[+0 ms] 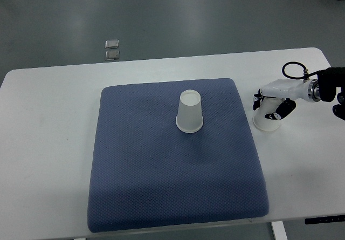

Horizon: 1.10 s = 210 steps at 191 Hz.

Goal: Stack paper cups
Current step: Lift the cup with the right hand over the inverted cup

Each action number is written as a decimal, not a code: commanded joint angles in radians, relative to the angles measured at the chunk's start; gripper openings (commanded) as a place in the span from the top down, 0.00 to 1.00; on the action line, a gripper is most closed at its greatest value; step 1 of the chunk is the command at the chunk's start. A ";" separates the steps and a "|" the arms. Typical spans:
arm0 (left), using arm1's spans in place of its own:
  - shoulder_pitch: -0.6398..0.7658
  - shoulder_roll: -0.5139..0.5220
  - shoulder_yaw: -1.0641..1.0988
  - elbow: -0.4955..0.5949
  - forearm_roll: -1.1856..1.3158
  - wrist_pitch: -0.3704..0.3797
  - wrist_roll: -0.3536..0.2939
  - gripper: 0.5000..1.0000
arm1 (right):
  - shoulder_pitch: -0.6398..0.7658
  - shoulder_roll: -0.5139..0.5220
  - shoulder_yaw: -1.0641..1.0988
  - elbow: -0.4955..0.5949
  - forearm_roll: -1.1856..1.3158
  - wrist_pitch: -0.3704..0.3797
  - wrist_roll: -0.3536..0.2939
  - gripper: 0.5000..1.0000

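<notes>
Two paper cups, both upside down. First cup (190, 112): centre of blue mat (140, 186), standing free. Second cup (266, 118): on white table (48, 143), just beside the mat's right edge, right hand (272, 104) closed around it from above. Mat surface between the cups is bare. Two small metal plates (112, 50) on the grey floor beyond the table.

**Two cups, one hand**

A white paper cup (190, 112) stands upside down on a blue mat (135, 186). The mat lies on a white table (43, 143). The right hand (272, 106) is wrapped around a second cup (265, 122), which sits on the table just beside the mat.
</notes>
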 commanded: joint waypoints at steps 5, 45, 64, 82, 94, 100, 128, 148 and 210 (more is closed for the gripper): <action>0.000 0.000 0.000 0.000 0.000 0.000 0.000 0.00 | 0.002 0.001 0.000 0.001 0.001 0.001 0.002 0.83; 0.000 0.000 0.000 0.000 0.000 0.000 0.000 0.00 | 0.008 -0.001 0.003 0.001 0.001 0.002 0.003 0.84; 0.002 0.000 0.000 0.000 0.000 0.000 0.000 0.00 | 0.018 -0.002 0.003 0.001 0.003 0.002 0.005 0.84; 0.002 0.000 0.000 0.000 0.000 0.000 0.000 0.00 | 0.021 -0.002 0.007 0.001 0.003 0.002 0.006 0.84; 0.000 0.000 0.000 0.000 0.000 0.000 0.000 0.00 | 0.035 -0.002 0.007 0.001 0.003 0.002 0.009 0.84; 0.000 0.000 0.000 0.000 0.000 0.000 0.000 0.00 | 0.041 -0.002 0.007 0.001 0.004 0.004 0.011 0.84; 0.000 0.000 0.000 0.000 0.000 0.000 0.000 0.00 | 0.061 -0.004 0.007 0.001 0.006 0.005 0.012 0.84; 0.000 0.000 0.000 0.000 0.000 0.000 0.000 0.00 | 0.064 -0.004 0.013 0.001 0.006 0.004 0.012 0.84; 0.000 0.000 0.000 0.000 0.000 0.000 0.000 0.00 | 0.149 -0.018 0.014 0.016 0.018 0.016 0.015 0.83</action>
